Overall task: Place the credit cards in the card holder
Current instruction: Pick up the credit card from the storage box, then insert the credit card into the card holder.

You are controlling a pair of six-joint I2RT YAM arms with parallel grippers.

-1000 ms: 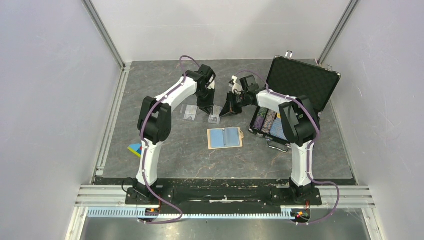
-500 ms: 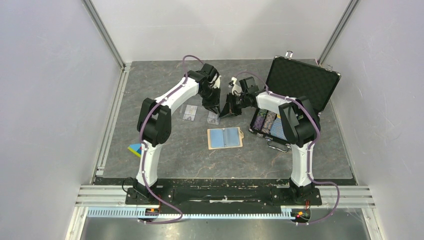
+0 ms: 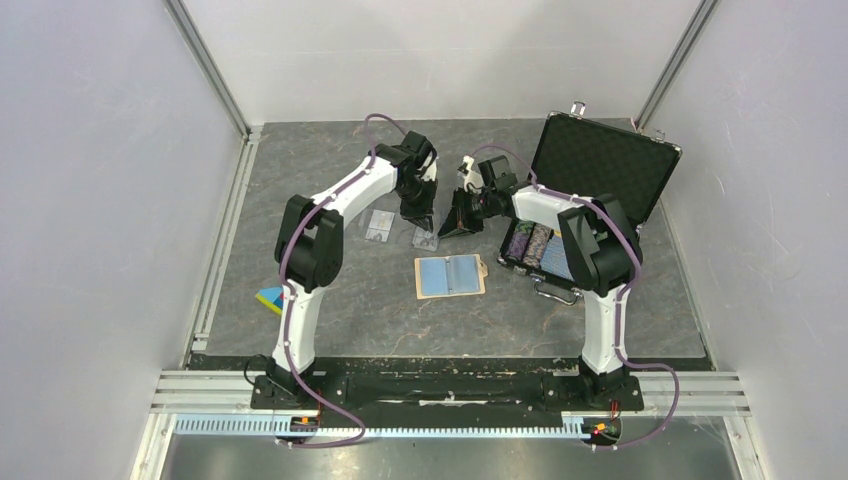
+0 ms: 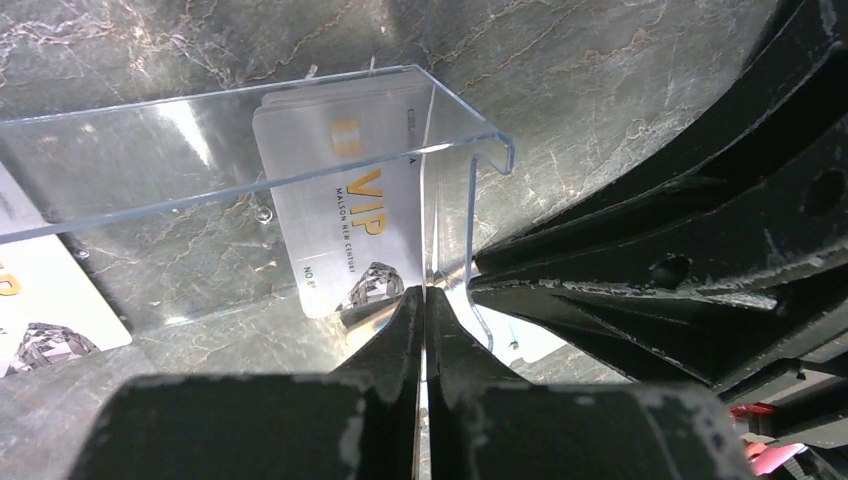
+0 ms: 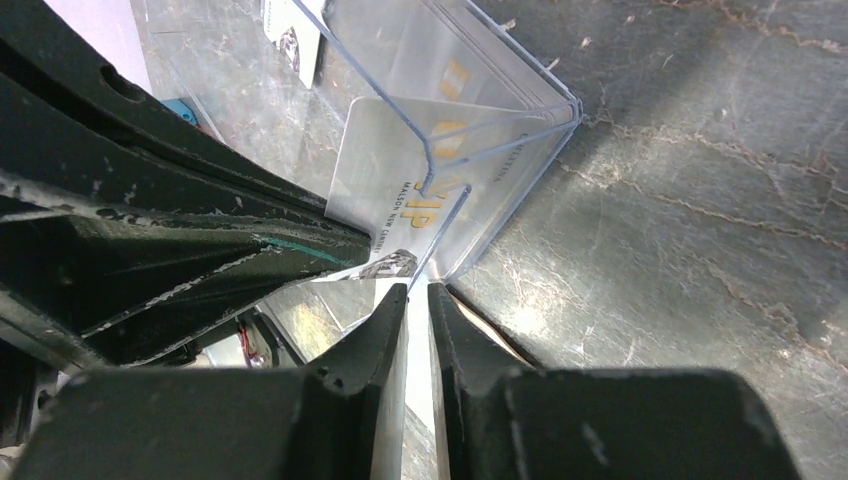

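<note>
Top view: both grippers meet at a clear case (image 3: 427, 237), upper centre. Left gripper (image 4: 424, 300) is clamped tight on the case wall. Right gripper (image 5: 410, 295) has its jaws nearly together on the case's corner edge. A stack of cards sits inside the case, another card (image 4: 40, 300) at lower left. Holder (image 3: 450, 274) lies open at centre, apart from the grippers.

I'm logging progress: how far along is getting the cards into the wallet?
Done: the tan folding wallet lies open, blue pockets showing no cards. In hand: the left gripper and right gripper both pinch a clear plastic case with silver VIP cards showing through it. Left: the cards remain to be inserted.
</note>
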